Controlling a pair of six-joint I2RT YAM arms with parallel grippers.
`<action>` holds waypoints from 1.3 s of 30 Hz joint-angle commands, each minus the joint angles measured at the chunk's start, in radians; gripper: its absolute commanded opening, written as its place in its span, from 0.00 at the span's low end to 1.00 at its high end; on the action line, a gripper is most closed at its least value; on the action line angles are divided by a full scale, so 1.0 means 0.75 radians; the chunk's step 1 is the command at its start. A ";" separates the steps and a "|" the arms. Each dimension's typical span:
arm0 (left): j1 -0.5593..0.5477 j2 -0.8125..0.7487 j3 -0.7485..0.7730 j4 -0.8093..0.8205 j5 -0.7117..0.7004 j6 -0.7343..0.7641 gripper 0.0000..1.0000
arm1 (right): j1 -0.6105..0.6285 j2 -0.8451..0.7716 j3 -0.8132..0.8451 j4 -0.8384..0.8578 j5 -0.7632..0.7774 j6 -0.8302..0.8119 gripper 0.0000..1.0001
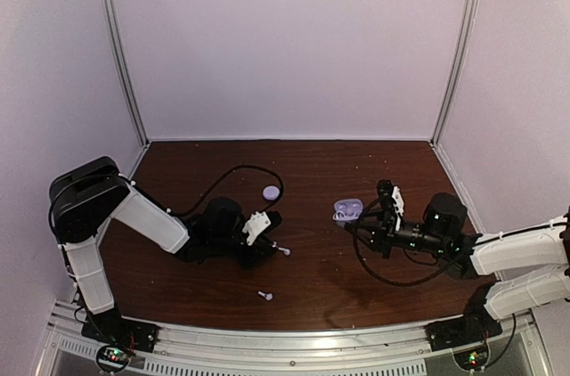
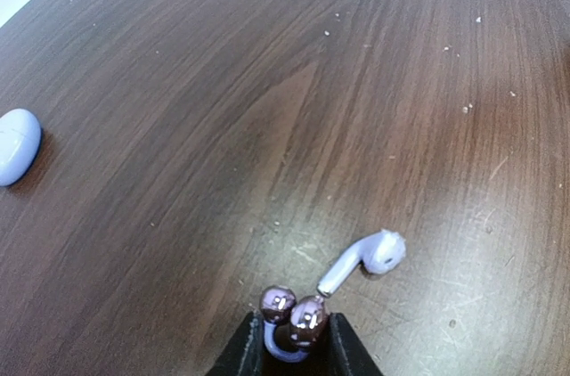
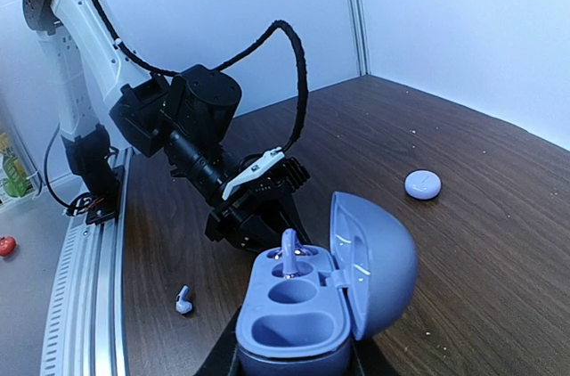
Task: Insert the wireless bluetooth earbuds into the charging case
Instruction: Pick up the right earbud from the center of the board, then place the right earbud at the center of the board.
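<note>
Nearest the rail (image 1: 303,333), the front earbud (image 1: 264,295) lies alone on the surface (image 1: 356,162) with bare wood all round it. The second earbud (image 2: 365,258) lies on its side just beside the left jaws' tips, not touching. Left jaws are narrow with small glossy rounded bits between the tips; cannot tell if pinched. Right jaws pinch the charging case (image 3: 294,314) low down, lid up, with a seated earbud (image 3: 289,244) stem-up in the far well. The closed round case (image 1: 272,192) sits further back, well apart, and the left arm's cable (image 1: 223,178) loops near it. Dark wood grain, pale specks. Bare wood runs to the white walls (image 1: 285,37) and metal corner posts (image 1: 125,64).
</note>
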 commanded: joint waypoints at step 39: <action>-0.267 -0.417 0.367 -0.413 -0.113 -0.163 0.24 | 0.346 0.575 0.152 0.660 0.913 -0.729 0.00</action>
